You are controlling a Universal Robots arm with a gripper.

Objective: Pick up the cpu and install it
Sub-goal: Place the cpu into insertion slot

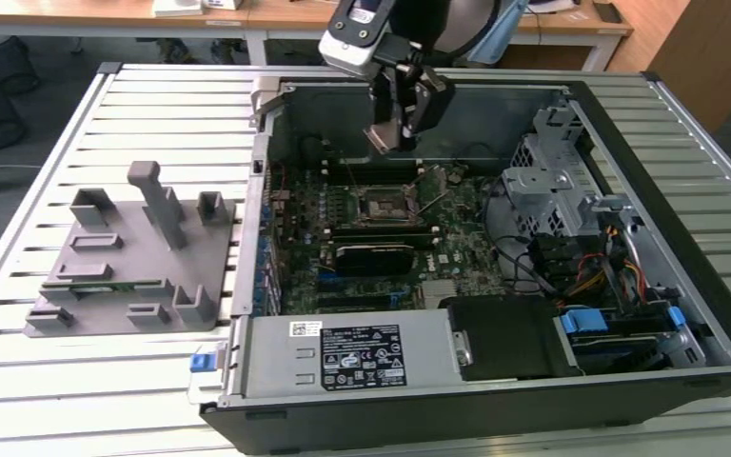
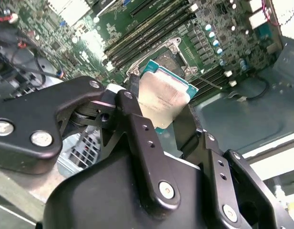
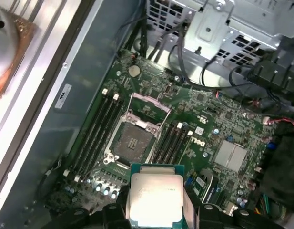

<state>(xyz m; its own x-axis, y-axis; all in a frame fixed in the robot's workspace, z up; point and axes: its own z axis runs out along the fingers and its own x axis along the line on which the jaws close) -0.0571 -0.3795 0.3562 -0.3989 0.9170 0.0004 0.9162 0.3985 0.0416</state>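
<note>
The small flat square cpu (image 2: 163, 102), with a shiny silver-grey metal top and a thin green rim, is clamped by two opposite edges between the black metal fingers of the hand (image 2: 161, 110). It hangs in the air above the square black socket (image 2: 169, 61) with the metal frame, and does not touch it. In the first wrist view the cpu (image 3: 154, 198) sits just short of the socket (image 3: 135, 143), whose frame lies open with its dark middle bare. Long black memory slots (image 3: 96, 129) run along both sides of the socket on the green motherboard (image 3: 218, 119).

In the exterior view the hand (image 1: 398, 133) hangs over the open black-and-grey computer case (image 1: 493, 400), above the socket and a little towards the case's far wall. A grey plastic fixture block (image 1: 130, 262) stands well apart from the socket, outside the case at the exterior view's left, on the white slatted desk (image 1: 149, 105).
</note>
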